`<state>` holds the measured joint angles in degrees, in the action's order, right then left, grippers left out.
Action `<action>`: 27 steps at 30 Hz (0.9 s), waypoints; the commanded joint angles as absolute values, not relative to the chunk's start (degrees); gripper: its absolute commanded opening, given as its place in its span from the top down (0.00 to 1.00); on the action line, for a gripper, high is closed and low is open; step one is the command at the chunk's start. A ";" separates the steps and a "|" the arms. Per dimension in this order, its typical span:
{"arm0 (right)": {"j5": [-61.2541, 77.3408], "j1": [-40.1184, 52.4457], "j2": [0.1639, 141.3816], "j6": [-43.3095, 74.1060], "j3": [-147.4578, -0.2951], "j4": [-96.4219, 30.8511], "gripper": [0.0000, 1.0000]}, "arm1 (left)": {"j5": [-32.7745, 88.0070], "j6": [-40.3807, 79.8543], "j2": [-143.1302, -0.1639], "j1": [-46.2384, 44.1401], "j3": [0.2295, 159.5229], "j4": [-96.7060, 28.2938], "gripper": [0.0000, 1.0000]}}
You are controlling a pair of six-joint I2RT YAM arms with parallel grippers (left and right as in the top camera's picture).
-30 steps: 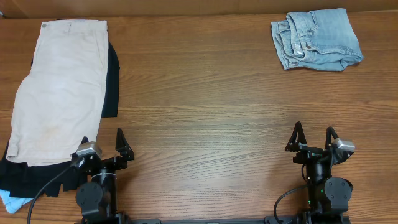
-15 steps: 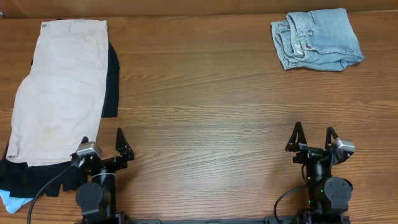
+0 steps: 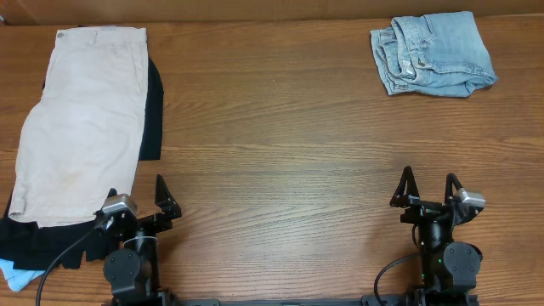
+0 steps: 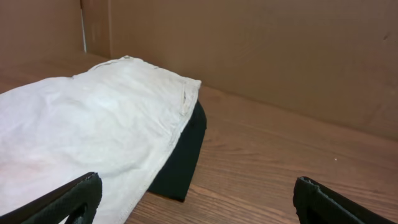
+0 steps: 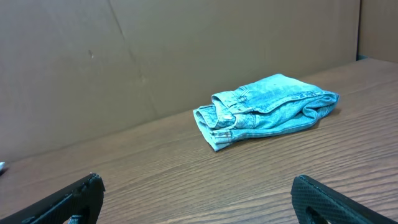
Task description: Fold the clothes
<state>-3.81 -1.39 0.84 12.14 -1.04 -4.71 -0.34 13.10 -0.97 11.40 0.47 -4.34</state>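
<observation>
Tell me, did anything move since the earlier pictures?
The left tool swung a little to its left, toward the shorts. It is open and took hold of nothing. The right tool, also open, stayed where it was. The shorts, the black garment under them and the jeans did not move.

Left jaws swung slightly leftward, toward beige shorts (image 3: 81, 119).
</observation>
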 commanded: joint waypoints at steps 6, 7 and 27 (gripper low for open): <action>-3.73 -1.08 0.23 11.94 -0.45 -4.40 0.00 | -1.91 11.79 -0.30 11.84 0.30 -4.05 0.00; -3.73 -1.08 0.23 11.94 -0.45 -4.40 0.00 | -1.89 11.79 -0.30 11.84 0.30 -4.05 0.00; -3.64 -1.08 0.23 11.90 -3.73 0.12 0.00 | 3.05 7.79 -7.01 11.84 12.71 -6.13 0.00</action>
<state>-3.81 -1.39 0.84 12.14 -1.10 -0.40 2.22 10.59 -4.16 11.40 7.22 -6.17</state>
